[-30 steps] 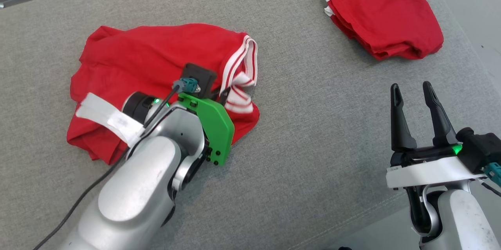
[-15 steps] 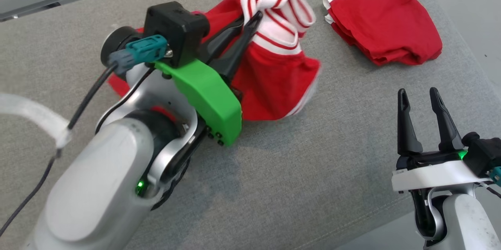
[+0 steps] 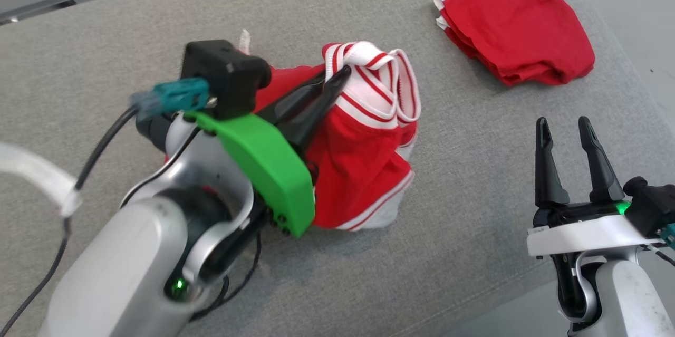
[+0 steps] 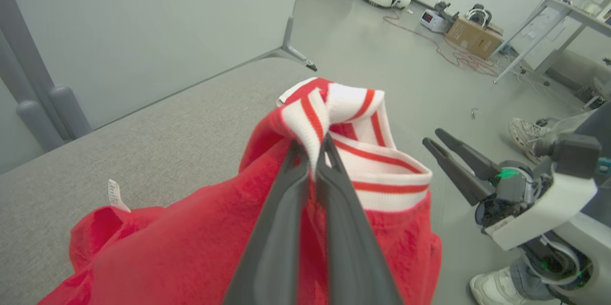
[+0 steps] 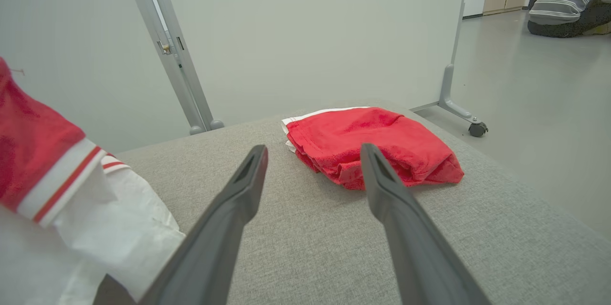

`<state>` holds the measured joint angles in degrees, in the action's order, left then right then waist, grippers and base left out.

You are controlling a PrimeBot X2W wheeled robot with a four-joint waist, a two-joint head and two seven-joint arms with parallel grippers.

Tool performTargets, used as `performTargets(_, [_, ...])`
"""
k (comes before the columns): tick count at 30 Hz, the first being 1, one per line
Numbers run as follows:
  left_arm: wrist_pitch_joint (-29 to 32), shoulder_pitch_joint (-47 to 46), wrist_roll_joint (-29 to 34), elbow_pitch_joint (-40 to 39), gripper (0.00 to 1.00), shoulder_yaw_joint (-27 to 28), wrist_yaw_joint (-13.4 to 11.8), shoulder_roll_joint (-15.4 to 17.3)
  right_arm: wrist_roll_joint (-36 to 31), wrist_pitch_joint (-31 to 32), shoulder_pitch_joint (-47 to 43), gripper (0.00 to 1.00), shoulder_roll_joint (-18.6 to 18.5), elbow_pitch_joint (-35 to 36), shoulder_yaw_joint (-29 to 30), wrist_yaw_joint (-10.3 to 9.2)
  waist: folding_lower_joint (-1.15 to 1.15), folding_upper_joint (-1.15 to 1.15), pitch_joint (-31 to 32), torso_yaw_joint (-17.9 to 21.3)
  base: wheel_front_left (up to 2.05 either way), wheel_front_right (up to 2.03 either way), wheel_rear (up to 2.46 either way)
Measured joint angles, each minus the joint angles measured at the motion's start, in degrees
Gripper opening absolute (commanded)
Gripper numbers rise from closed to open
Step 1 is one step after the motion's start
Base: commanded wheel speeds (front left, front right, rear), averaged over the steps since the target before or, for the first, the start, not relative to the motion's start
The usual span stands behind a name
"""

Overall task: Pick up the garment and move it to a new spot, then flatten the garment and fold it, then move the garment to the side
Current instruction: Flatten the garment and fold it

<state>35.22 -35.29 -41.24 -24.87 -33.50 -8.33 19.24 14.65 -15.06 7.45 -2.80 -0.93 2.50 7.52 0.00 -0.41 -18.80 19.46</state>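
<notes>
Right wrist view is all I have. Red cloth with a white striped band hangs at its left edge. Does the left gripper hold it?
Observer: Yes. The left gripper is shut on the striped waistband of the garment.
Operator: Is the garment fully off the cushion?
Observer: It seems not: in the head view its lower hem rests on the cushion.
Operator: Anything near the right gripper?
Observer: The left wrist view shows a person's white shoe on the floor near that arm's base.
</notes>
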Motion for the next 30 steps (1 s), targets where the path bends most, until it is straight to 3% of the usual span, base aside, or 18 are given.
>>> performTargets(3, [-0.8,-2.2,1.0,9.1,0.00,-0.8,0.4,-1.7,1.3,0.0,0.3,1.00,-0.1,-0.6,-0.8,-0.02,0.00,0.00,-1.4,0.8,0.00,0.00,0.00])
performTargets(7, [-3.6,-8.8,4.8,22.9,0.00,-3.3,4.0,-3.7,2.3,0.0,1.4,1.00,0.0,-1.2,-1.8,-0.02,0.00,0.00,-3.3,2.4,0.00,0.00,0.00])
performTargets(11, [-10.5,-15.2,9.8,36.0,0.00,-4.3,6.6,-5.0,2.9,0.0,1.9,1.00,-0.1,-1.9,-2.6,-0.02,0.00,0.00,-4.8,4.4,0.00,0.00,0.00])
performTargets(12, [-12.6,-16.2,10.6,38.7,0.19,-4.5,6.9,-5.4,2.9,0.0,2.0,1.00,-0.1,-2.0,-2.8,-0.02,0.00,0.00,-5.1,4.9,0.00,0.00,0.00])
performTargets(13, [-14.3,-17.0,11.8,41.7,0.53,-4.8,7.2,-5.7,2.9,0.0,2.0,1.00,0.0,-2.1,-2.9,-0.02,0.00,0.00,-5.3,5.3,0.00,0.00,0.00])
performTargets(14, [-15.8,-17.5,12.6,44.2,1.00,-5.1,7.3,-6.1,2.9,0.0,2.0,1.00,-0.1,-2.2,-2.9,-0.02,0.00,0.00,-5.5,5.7,0.00,0.00,0.00])
performTargets(18, [-20.0,-17.8,12.6,50.2,1.00,-4.9,7.9,-7.2,2.7,0.0,1.4,1.00,-0.1,-2.4,-2.0,-0.02,0.00,0.00,-5.5,6.3,0.00,0.00,0.00])
performTargets(22, [-22.9,-16.6,11.2,50.3,1.00,-3.2,8.0,-6.5,1.5,0.0,0.7,1.00,0.0,-2.4,-1.3,-0.02,0.00,0.00,-4.9,5.3,0.00,0.00,0.00])
performTargets(27, [-25.0,-10.1,8.3,41.0,1.00,-0.4,6.6,-3.7,-1.4,0.0,-0.2,1.00,0.0,-1.1,0.6,-0.02,0.00,0.00,-3.5,2.5,0.00,0.00,0.00])
performTargets(30, [-24.5,-4.1,6.9,33.3,1.00,1.2,4.3,-0.8,-2.7,0.0,-0.3,1.00,0.0,-0.4,1.7,-0.02,0.00,0.00,-2.5,0.3,0.00,0.00,0.00])
